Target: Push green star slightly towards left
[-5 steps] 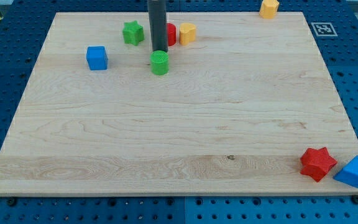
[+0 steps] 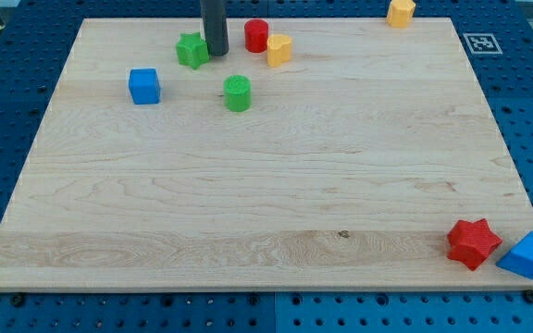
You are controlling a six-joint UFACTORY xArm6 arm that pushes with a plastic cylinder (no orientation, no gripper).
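Note:
The green star [image 2: 191,50] lies near the top of the wooden board, left of centre. My tip [image 2: 216,55] is right against the star's right side; the dark rod rises from it out of the view's top. A red cylinder [image 2: 256,35] and a yellow block [image 2: 278,49] lie to the right of the rod. A green cylinder [image 2: 238,93] lies below and right of my tip.
A blue cube [image 2: 143,85] lies left of the green cylinder. A yellow block [image 2: 401,12] sits at the board's top edge on the right. A red star [image 2: 473,243] and a blue triangular block [image 2: 526,256] sit at the bottom right corner.
My tip has moved left and up, from just above the green cylinder to the green star's right side. The star has shifted slightly left. The red cylinder is now uncovered.

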